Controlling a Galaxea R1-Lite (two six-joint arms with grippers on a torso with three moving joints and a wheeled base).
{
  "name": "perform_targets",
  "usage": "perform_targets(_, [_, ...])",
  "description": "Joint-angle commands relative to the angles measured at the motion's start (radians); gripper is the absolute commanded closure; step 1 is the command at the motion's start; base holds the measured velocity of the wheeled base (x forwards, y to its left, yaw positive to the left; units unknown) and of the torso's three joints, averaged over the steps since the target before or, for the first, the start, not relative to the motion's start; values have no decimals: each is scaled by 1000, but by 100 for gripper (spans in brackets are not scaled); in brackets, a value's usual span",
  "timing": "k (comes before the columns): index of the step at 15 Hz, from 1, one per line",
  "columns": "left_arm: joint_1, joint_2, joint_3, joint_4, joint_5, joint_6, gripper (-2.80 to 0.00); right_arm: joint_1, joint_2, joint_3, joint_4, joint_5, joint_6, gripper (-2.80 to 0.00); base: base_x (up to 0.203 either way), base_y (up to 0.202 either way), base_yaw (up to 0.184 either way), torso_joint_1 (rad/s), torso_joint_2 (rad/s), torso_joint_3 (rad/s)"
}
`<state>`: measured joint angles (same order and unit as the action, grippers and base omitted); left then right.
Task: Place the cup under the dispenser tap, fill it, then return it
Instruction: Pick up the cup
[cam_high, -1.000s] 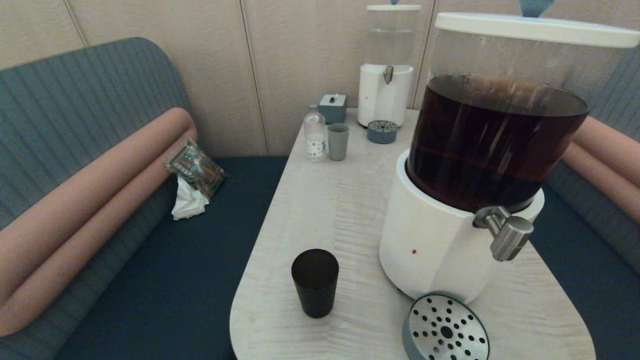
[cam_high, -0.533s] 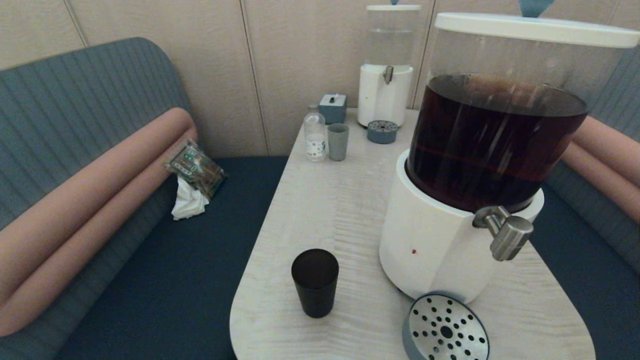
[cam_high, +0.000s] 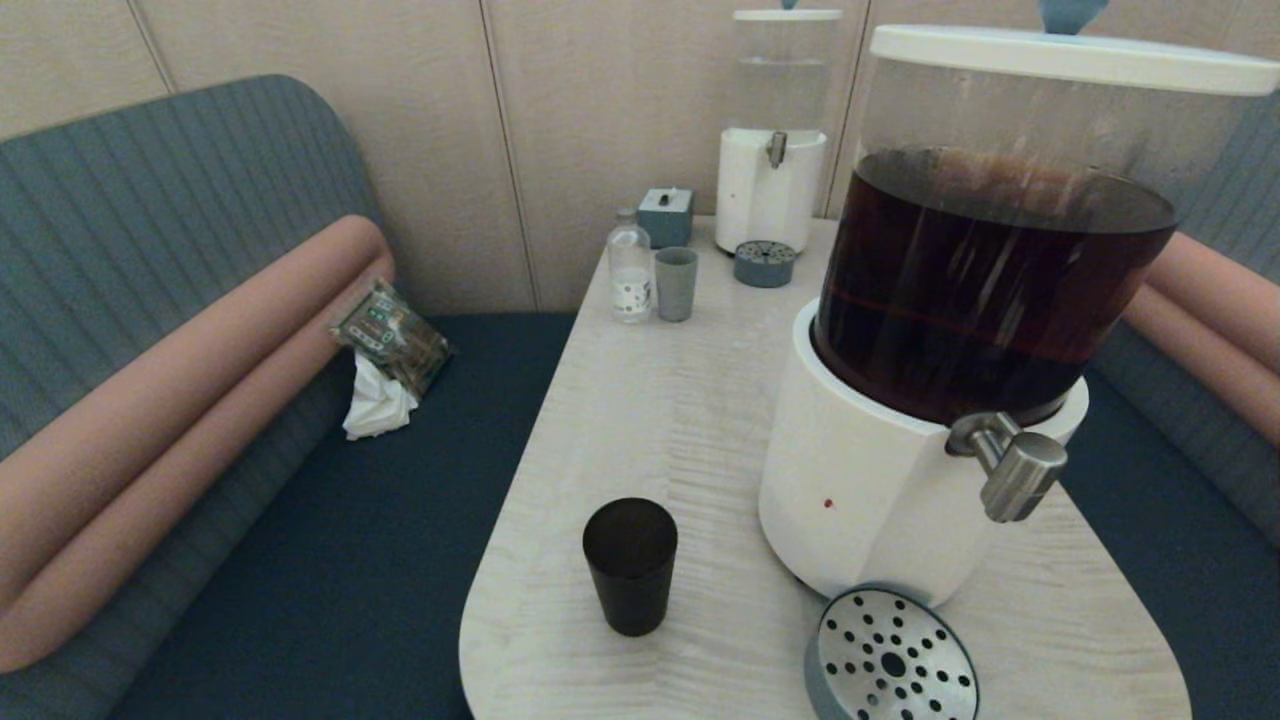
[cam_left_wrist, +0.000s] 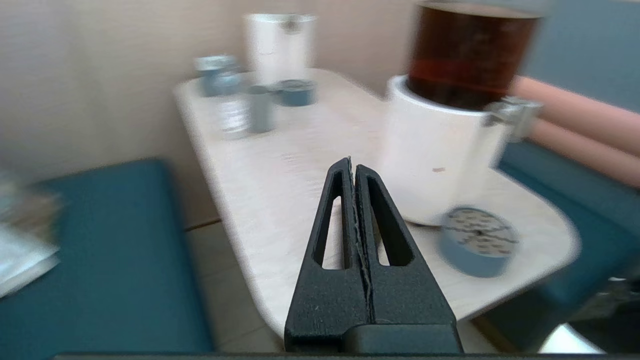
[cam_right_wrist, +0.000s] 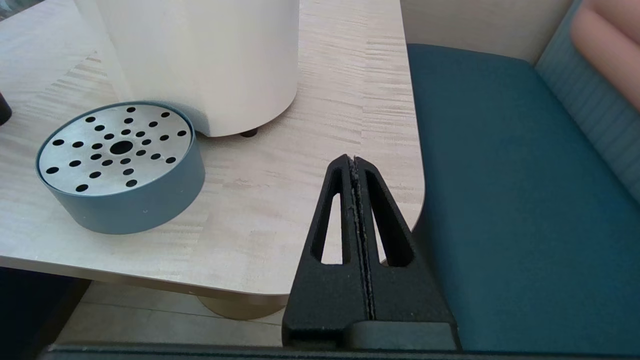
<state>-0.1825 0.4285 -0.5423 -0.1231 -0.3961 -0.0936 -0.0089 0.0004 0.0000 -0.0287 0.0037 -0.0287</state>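
The left claw (cam_left_wrist: 354, 165), pressed together like the right claw (cam_right_wrist: 353, 162), should spread wide before approaching the cup (cam_high: 630, 565) squarely on the table (cam_high: 660, 420).

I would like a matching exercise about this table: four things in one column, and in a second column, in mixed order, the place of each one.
Things:
1. black cup
2. perforated drip tray
3. grey-blue cup
4. steel dispenser tap

Places:
A. beside the small clear bottle, at the table's far end
B. sticking out from the big dispenser's white base
C. alone near the table's front edge, left of the big dispenser
D. on the table in front of the big dispenser's base

Pairs: 1-C, 2-D, 3-A, 4-B
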Motion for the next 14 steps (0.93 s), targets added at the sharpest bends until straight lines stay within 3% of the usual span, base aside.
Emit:
perform_targets(1, [-23,113,20,-60,-25,-1,0,0,0,9,0,1,0,0,0,0,0,0,0,0])
perform_targets(4, [-25,211,78,-190,-70,0,0,0,0,9,0,1,0,0,0,0,0,0,0,0])
perform_targets(8, [-25,356,139,-372,-78,6,0,0,0,9,0,1,0,0,0,0,0,0,0,0])
perform_targets(10, [-25,390,156,-394,-78,10,0,0,0,9,0,1,0,0,0,0,0,0,0,0])
perform_targets(11, [-25,394,159,-399,-78,12,-280,0,0,9,0,1,0,0,0,0,0,0,0,0])
perform_targets(14, [-25,397,160,-409,-79,7,-280,0,0,9,0,1,0,0,0,0,0,0,0,0])
